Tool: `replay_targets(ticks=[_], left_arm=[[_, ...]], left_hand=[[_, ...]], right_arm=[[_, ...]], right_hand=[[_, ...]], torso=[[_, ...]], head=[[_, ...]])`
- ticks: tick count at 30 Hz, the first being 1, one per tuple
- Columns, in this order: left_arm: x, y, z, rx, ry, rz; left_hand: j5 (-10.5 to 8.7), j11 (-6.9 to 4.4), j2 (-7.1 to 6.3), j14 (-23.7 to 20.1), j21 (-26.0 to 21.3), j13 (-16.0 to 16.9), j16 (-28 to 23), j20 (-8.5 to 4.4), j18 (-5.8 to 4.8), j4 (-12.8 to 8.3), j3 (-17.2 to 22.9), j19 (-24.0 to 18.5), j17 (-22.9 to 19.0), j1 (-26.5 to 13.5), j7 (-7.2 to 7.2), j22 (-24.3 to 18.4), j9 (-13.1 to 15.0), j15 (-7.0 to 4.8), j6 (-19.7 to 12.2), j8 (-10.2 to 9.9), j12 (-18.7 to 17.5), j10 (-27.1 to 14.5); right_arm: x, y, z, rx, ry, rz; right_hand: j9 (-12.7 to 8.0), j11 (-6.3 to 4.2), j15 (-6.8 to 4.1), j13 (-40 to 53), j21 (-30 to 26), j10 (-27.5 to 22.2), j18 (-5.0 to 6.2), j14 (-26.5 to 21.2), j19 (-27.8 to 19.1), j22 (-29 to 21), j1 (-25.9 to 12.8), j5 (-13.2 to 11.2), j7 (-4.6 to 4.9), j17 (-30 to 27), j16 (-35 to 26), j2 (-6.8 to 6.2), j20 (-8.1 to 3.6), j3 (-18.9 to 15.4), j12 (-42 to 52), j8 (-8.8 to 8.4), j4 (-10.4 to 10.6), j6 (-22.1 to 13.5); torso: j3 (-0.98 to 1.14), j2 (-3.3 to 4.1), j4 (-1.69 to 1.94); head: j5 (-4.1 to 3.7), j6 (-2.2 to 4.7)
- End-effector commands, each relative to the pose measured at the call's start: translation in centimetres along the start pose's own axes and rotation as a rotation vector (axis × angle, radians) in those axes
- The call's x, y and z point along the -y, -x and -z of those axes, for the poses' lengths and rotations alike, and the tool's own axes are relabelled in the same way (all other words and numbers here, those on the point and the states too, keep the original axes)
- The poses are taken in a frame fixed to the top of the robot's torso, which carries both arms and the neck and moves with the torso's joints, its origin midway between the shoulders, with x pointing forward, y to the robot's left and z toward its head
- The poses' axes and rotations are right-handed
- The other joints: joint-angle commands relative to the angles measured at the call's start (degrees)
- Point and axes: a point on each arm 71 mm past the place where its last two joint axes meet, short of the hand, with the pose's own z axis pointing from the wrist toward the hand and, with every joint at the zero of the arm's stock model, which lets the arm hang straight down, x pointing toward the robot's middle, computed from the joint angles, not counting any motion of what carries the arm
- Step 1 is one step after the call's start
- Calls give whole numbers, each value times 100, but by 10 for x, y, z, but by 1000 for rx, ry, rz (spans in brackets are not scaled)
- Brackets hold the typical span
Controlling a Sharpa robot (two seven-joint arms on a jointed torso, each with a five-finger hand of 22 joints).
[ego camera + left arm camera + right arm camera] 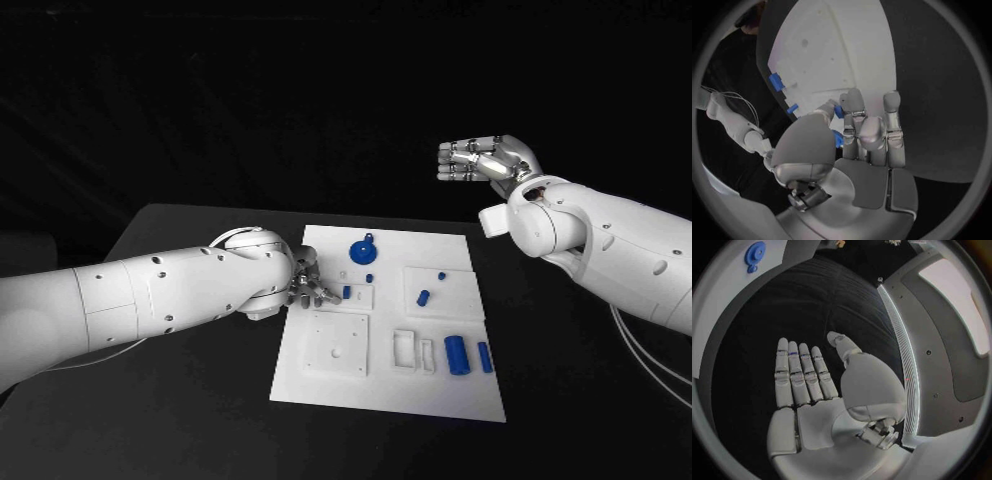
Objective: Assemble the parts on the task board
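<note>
Left hand (307, 285) at the white board's (389, 400) left edge, pinching a small blue piece (838, 138).
Piece's axis cannot be told; right hand (488, 160) raised, fingers spread, empty.

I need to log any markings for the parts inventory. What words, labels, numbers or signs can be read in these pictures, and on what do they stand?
None can be read. The task board, the blue parts on it, such as the round part and the cylinder, carry no print that shows. The left hand and the right hand bear no legible marking either.
</note>
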Motion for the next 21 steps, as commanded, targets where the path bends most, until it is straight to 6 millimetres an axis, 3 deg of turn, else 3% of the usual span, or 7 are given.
replay_targets(ticks=[1,2,5,13,21], left_arm=[[-2,-13,-1,-55,16,-32],[-2,-13,-1,-54,15,-30],[-3,-13,0,-47,12,-23],[-7,-12,1,-26,7,-3],[-7,-11,2,-14,-7,21]], left_hand=[[34,-43,7,1,-38,-9,-44,-8,40,124,-453,37,-7,81,59,107,15,-33,6,-46,-11,303],[33,-29,44,2,-42,-8,-51,-4,43,166,-741,39,-16,117,55,106,21,-32,9,-42,-15,297],[10,-28,-10,2,-48,-6,-57,-3,45,315,-794,39,-20,185,58,107,22,-32,16,-42,-20,294],[1,-20,-94,-8,-64,-21,-105,-7,48,332,-873,37,-84,224,69,105,20,-36,-12,-45,-64,292],[220,-16,121,-11,-97,-28,-156,0,53,115,-801,41,-140,309,70,104,-25,-33,-65,-49,-115,294]], right_arm=[[-1,-1,0,-16,11,2],[-1,-1,0,-15,11,2],[-1,-1,0,-15,10,2],[0,0,0,-14,9,3],[0,0,0,-15,8,3]], right_hand=[[-7,0,2,-8,18,-21,31,-27,-31,-8,-12,19,-15,-8,-34,36,-12,-26,-25,-21,9,-44],[-7,0,2,-8,18,-21,31,-27,-31,-8,-12,19,-15,-8,-34,36,-12,-26,-25,-21,9,-44],[-7,0,2,-8,18,-21,31,-27,-31,-8,-12,19,-15,-8,-34,36,-12,-26,-25,-21,9,-44],[-7,3,5,-8,19,-28,31,-31,-36,-8,-3,22,-9,-8,-33,39,-11,-45,-24,-21,6,-63],[-7,3,5,-8,19,-28,31,-31,-36,-8,-3,22,-9,-8,-33,39,-11,-45,-24,-21,6,-63]], torso=[[1,-2,2],[0,-2,1],[2,-2,0],[4,0,0],[4,-1,-3]], head=[[-6,2],[-6,1],[-9,8],[-24,8],[-19,13]])
